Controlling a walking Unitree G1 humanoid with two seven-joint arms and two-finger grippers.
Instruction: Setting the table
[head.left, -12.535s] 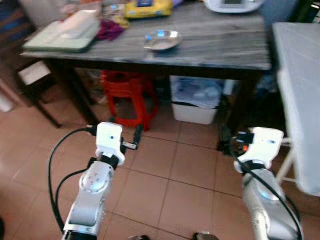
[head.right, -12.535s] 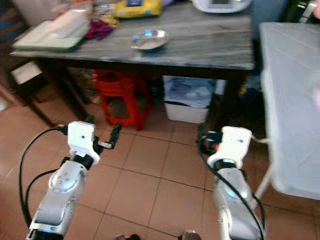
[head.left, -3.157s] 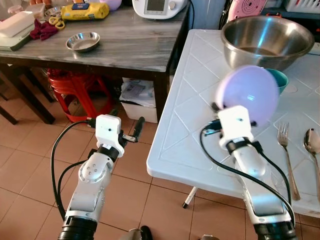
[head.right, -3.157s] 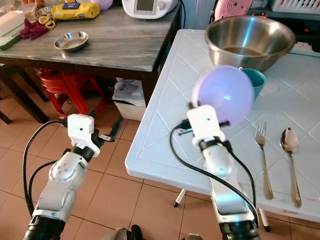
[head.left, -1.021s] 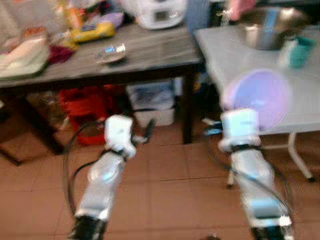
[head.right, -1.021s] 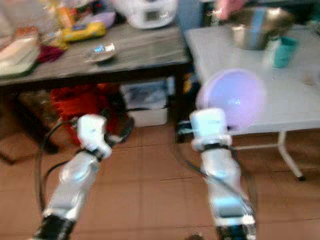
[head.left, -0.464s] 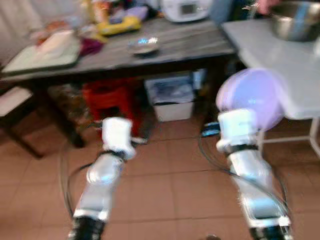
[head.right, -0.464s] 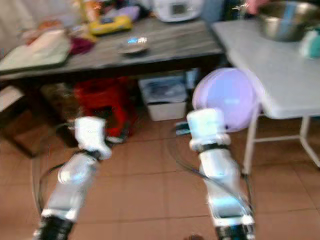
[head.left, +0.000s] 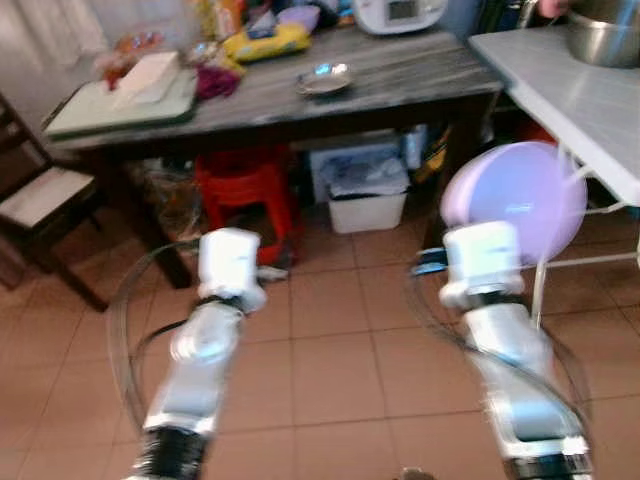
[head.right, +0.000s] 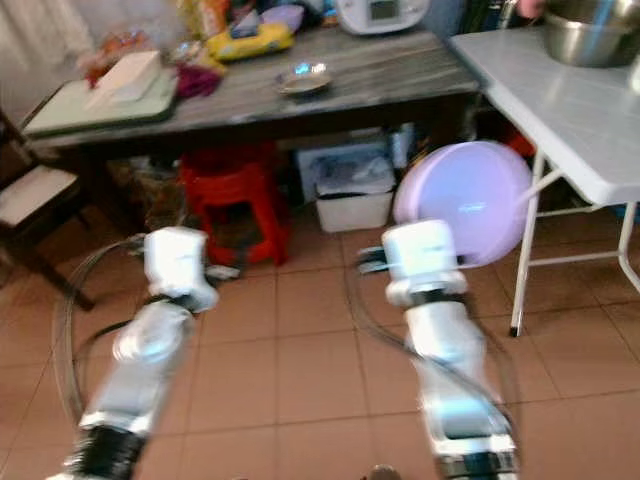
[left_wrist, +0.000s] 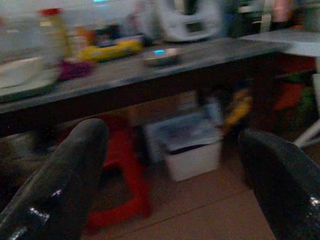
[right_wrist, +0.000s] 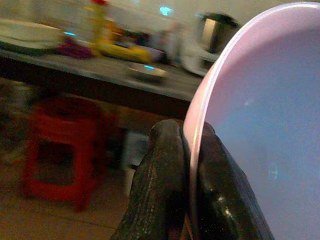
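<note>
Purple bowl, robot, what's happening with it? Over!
Right gripper shut on purple bowl, held upright over floor. Left gripper open, empty. Dark table ahead; red stool underneath.

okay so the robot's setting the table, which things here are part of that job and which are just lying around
Part of the job:
- lilac bowl, pinched at its rim in the right claw
- grey wooden table
- white folding table

Just lying about:
- small metal dish
- red stool
- white bin
- yellow packet
- chair

The left claw is open, holding nothing.
</note>
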